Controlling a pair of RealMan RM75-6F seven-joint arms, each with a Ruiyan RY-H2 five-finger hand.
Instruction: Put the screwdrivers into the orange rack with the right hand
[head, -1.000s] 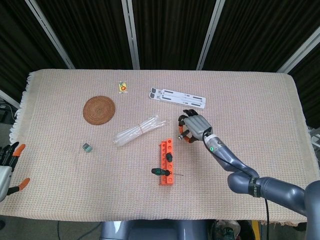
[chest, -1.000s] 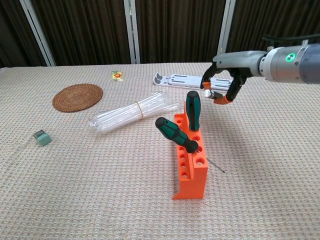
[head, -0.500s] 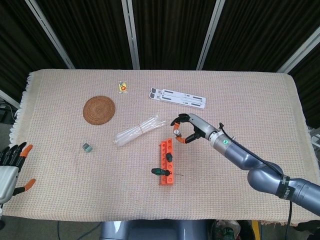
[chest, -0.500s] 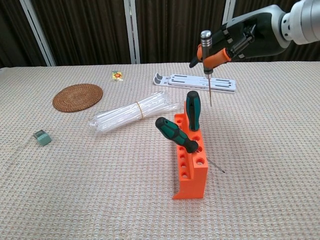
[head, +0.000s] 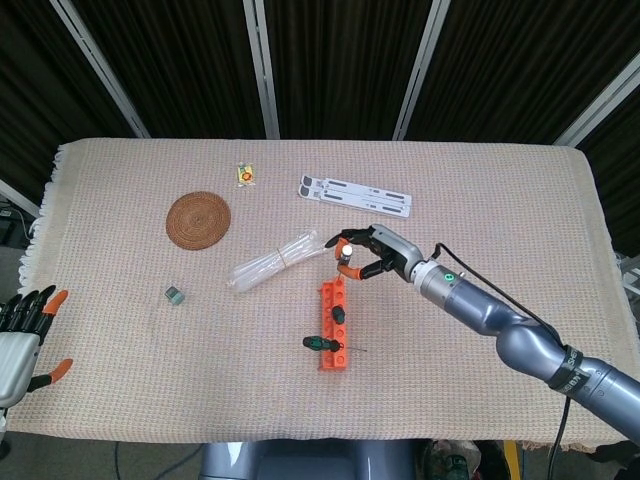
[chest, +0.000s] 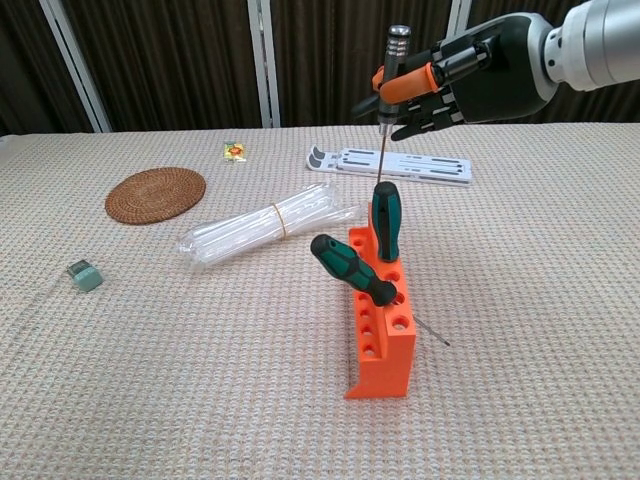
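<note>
Scene: cloth-covered table (head: 520, 190) before dark curtained panels, seen from the head and chest cameras.
Right hand: right hand (chest: 470, 75) raised above the far end of the orange rack (chest: 382, 322), fingers pinched around a slim dark-handled screwdriver (chest: 398, 45) with a silver end cap; the other fingers are spread.
Held screwdriver: upright, thin shaft pointing down, its tip just above the top of the standing green screwdriver (chest: 385, 220) in the chest view; whether they touch cannot be told.
Rack: orange rack near the middle of the table, long side running away from the robot, several front holes showing unfilled.
Seated tools: green screwdriver upright in a far hole; second green-handled screwdriver (chest: 350, 268) tilted to the left through a middle hole, its thin tip poking out on the rack's right side.
Left hand: left hand (head: 20, 335) at the table's left edge in the head view, holding nothing, orange-tipped fingers apart.
Elsewhere: round woven coaster (head: 198, 219), bundle of clear tubes (head: 275, 260), white folded stand (head: 355, 195), small grey-green block (head: 175, 294), small yellow packet (head: 244, 173).
</note>
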